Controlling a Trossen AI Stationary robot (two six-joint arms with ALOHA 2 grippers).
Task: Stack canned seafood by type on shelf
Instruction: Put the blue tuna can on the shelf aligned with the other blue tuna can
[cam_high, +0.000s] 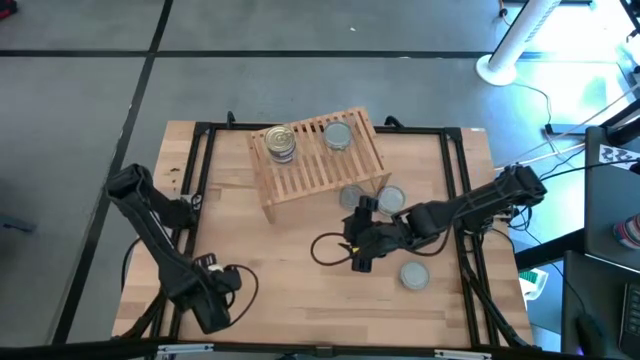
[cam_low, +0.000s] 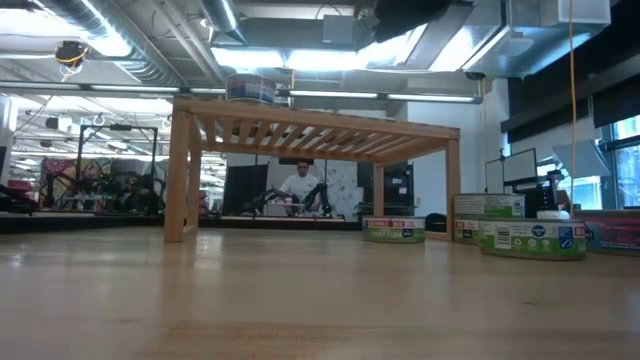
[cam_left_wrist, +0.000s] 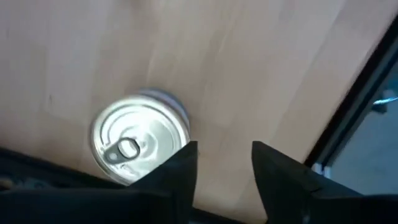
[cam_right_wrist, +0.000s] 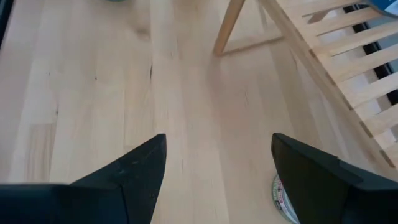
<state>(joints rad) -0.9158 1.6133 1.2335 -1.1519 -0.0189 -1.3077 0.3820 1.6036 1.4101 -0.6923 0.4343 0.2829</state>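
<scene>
The slatted wooden shelf (cam_high: 320, 165) stands at the table's far middle. On it a short stack of tins (cam_high: 281, 143) has a gold top, and beside it lies a grey-topped tin (cam_high: 338, 135). Two more tins (cam_high: 352, 196) (cam_high: 390, 198) rest on the table by the shelf's right legs, and another (cam_high: 414, 274) lies nearer. My right gripper (cam_right_wrist: 217, 168) hovers open over bare table in front of the shelf, touching nothing. My left gripper (cam_left_wrist: 224, 168) waits at the near left, fingers slightly apart, next to a silver-topped tin (cam_left_wrist: 140, 140) standing on the table.
A black cable loop (cam_high: 325, 250) sticks out from my right gripper. In the low view the shelf (cam_low: 315, 125) has open room under it, and tins (cam_low: 393, 230) (cam_low: 530, 238) stand to its right. A black frame rims the table (cam_high: 200, 150).
</scene>
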